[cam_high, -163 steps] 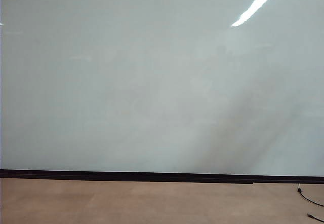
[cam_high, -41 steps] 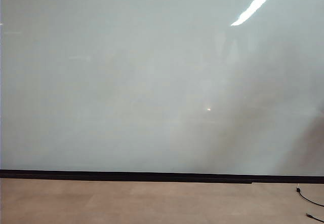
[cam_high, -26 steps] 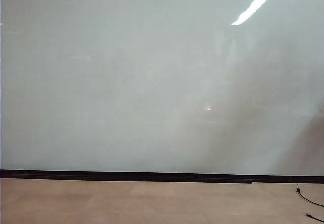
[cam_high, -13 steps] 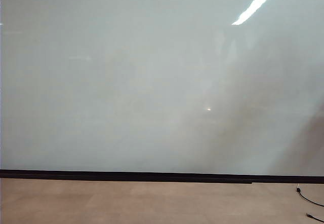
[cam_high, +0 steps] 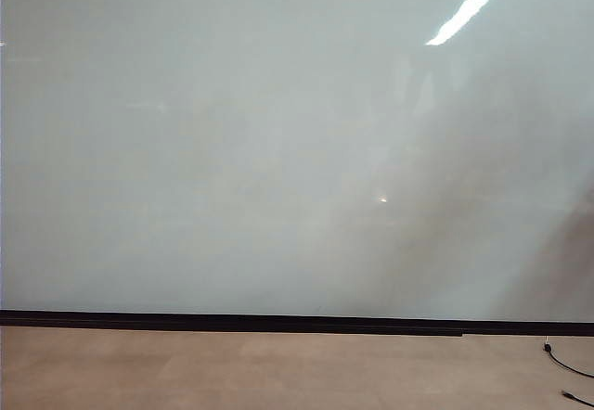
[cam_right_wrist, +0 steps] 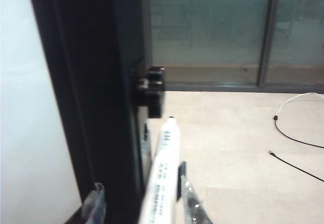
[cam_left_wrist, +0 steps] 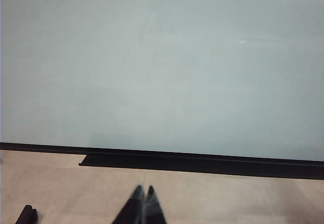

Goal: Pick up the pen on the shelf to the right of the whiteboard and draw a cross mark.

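Observation:
The whiteboard (cam_high: 278, 150) fills the exterior view, with a black strip (cam_high: 278, 321) along its bottom edge; no mark shows on it and neither gripper is in that view. In the right wrist view the pen (cam_right_wrist: 164, 168), white with black print and a dark tip, lies along the black shelf frame (cam_right_wrist: 86, 82) beside the whiteboard's pale edge (cam_right_wrist: 25, 107). My right gripper (cam_right_wrist: 143, 199) is open around the pen: one fingertip (cam_right_wrist: 188, 198) is close against its side, the other (cam_right_wrist: 96, 196) stands well off. My left gripper (cam_left_wrist: 144, 189) is shut, pointing at the lower part of the board.
A black bracket (cam_right_wrist: 152, 89) sticks out of the frame just past the pen's tip. Cables lie on the tan floor (cam_right_wrist: 298, 143) (cam_high: 566, 364). A black ledge (cam_left_wrist: 202, 162) runs under the board. Glass doors (cam_right_wrist: 228, 26) stand behind.
Over the last second the exterior view stays the same. Compared with several seconds ago, a faint reflection and a small bright spot have appeared on the board's right half.

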Available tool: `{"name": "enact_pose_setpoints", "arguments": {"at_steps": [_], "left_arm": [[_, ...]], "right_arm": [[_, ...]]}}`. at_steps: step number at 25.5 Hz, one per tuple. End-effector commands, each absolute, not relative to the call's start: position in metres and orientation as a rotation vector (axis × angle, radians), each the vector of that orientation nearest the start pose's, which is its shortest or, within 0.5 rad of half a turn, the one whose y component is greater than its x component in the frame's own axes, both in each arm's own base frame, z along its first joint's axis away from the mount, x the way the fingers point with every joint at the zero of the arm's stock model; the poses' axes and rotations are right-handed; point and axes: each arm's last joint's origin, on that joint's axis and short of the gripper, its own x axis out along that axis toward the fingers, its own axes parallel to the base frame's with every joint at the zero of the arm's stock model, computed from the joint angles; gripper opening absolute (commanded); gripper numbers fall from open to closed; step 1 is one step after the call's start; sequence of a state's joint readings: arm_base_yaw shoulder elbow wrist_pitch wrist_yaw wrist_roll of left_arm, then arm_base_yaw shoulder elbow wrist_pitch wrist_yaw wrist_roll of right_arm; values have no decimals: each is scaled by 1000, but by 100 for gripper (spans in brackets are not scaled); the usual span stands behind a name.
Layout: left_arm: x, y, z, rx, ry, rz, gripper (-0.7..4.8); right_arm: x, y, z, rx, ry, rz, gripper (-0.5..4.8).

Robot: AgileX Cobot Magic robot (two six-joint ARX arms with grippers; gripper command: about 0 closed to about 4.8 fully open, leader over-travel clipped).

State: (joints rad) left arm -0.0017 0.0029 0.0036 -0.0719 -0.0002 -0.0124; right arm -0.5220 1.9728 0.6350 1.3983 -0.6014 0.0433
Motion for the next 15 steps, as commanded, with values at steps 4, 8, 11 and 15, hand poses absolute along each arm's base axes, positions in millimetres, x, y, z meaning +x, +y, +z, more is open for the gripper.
{"name": "enact_pose_setpoints", "arguments": {"at_steps": [4, 8, 11, 15], "left_arm": [[97, 0, 159, -8, 64, -5, -4], [97, 0, 159, -8, 64, -5, -5], [97, 0, 159, -8, 64, -5, -4], [97, 0, 159, -8, 64, -5, -4]], "right_arm": [[294, -150, 132, -5, -72, 77, 156], [294, -151, 132, -13, -72, 74, 156], [294, -151, 132, -14, -73, 64, 156], [294, -151, 132, -20, -73, 57, 156]]}}
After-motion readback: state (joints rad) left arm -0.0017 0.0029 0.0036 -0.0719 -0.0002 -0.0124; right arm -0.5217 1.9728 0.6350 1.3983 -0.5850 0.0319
